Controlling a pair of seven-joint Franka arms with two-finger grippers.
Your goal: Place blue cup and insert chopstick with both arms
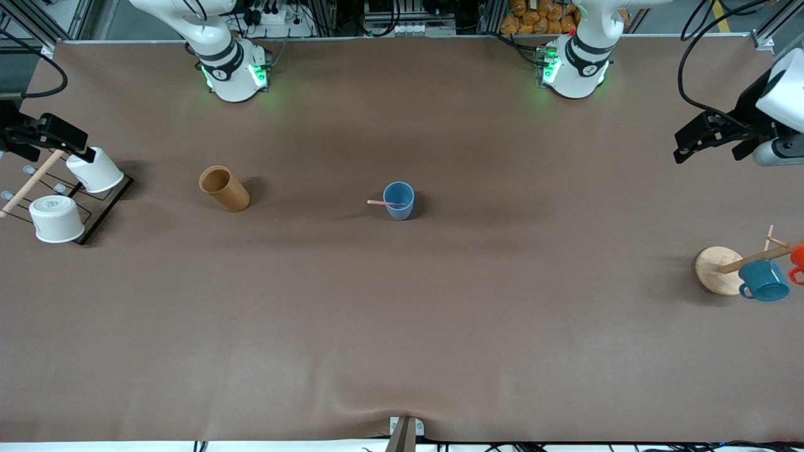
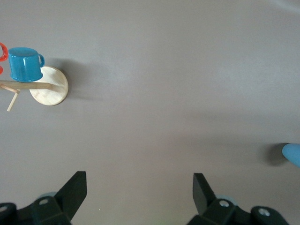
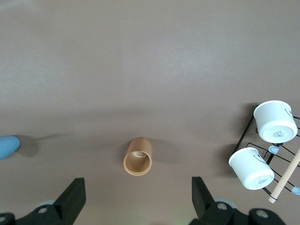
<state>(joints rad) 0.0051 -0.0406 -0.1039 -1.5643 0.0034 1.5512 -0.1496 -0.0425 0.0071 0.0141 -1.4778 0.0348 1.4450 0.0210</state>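
Note:
The blue cup [image 1: 399, 201] stands upright in the middle of the table. The pale pink chopstick [image 1: 380, 203] leans in it, its free end sticking out over the rim toward the right arm's end of the table. My left gripper [image 1: 691, 141] hangs open and empty over the left arm's end of the table, well away from the cup. In the left wrist view my left gripper [image 2: 138, 180] sees only an edge of the cup [image 2: 293, 154]. My right gripper [image 1: 69, 138] is open and empty over the rack at the right arm's end. The right wrist view shows my right gripper [image 3: 138, 185] and the cup's edge [image 3: 7, 146].
A brown cylindrical holder [image 1: 224, 188] stands between the cup and a black wire rack [image 1: 103, 210] bearing two white cups [image 1: 56, 218]. At the left arm's end a wooden mug tree [image 1: 716, 267] carries a teal mug [image 1: 763, 280] and an orange mug [image 1: 798, 260].

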